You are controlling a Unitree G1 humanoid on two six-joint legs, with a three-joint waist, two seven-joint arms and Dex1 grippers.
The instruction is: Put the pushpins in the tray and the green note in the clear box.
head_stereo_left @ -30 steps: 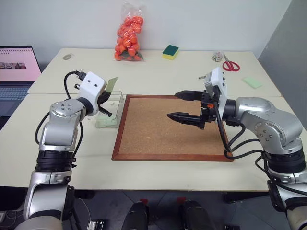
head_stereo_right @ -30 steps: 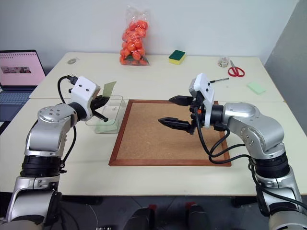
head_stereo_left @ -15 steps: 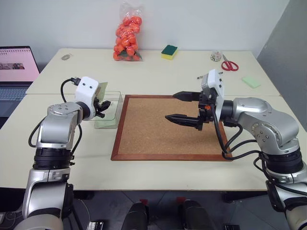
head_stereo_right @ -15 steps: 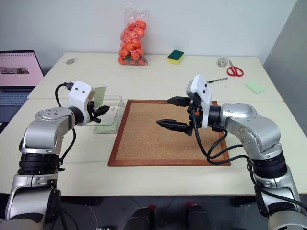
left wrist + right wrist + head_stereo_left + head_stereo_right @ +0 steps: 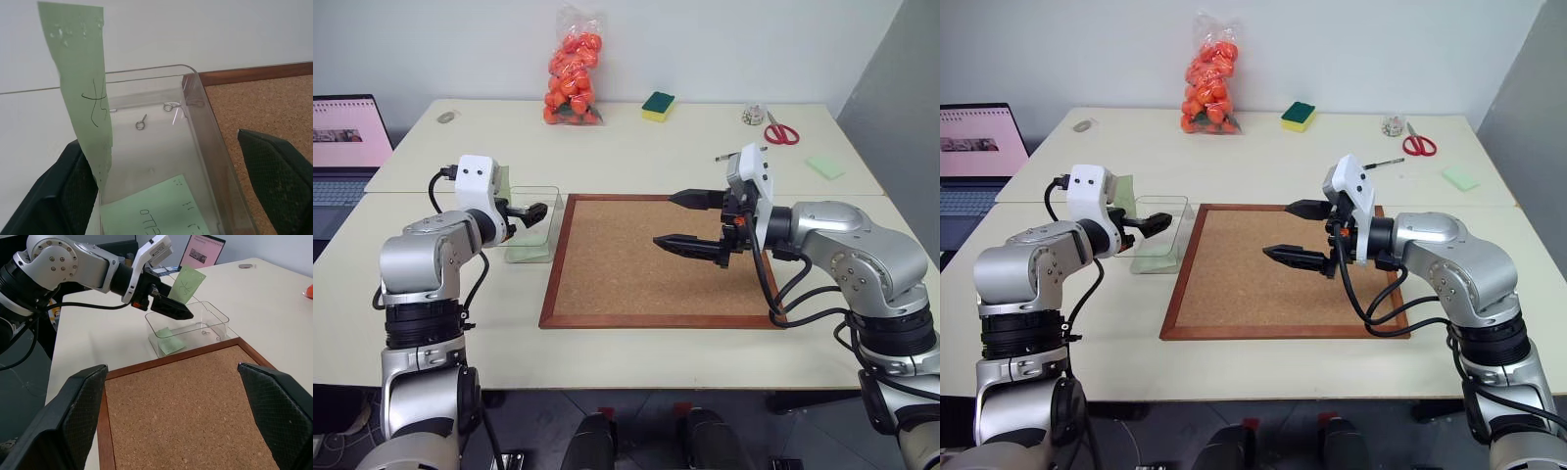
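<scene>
My left gripper (image 5: pixel 525 215) is open at the near-left end of the clear box (image 5: pixel 534 233), one finger (image 5: pixel 1157 221) reaching over its rim. The green note (image 5: pixel 83 93), marked with pen, stands upright against the inner side of the other finger (image 5: pixel 58 196), with nothing pinching it; it also shows as the green note (image 5: pixel 186 283) in the right wrist view. A second green slip (image 5: pixel 156 208) and two small metal eye hooks lie inside the box. My right gripper (image 5: pixel 666 218) hangs open and empty over the cork board (image 5: pixel 636 284). The pushpins are in a small clear container near the red scissors, the tray.
Along the table's far edge are a bag of orange fruit (image 5: pixel 572 80), a green-and-yellow sponge (image 5: pixel 658 104), red scissors (image 5: pixel 780 130) and a pale-green pad (image 5: pixel 826 166). A laptop (image 5: pixel 342 147) sits at the far left.
My left gripper has gone from shut on the green note to open, and its wrist has rolled. The note still stands against one finger. The right arm has kept still.
</scene>
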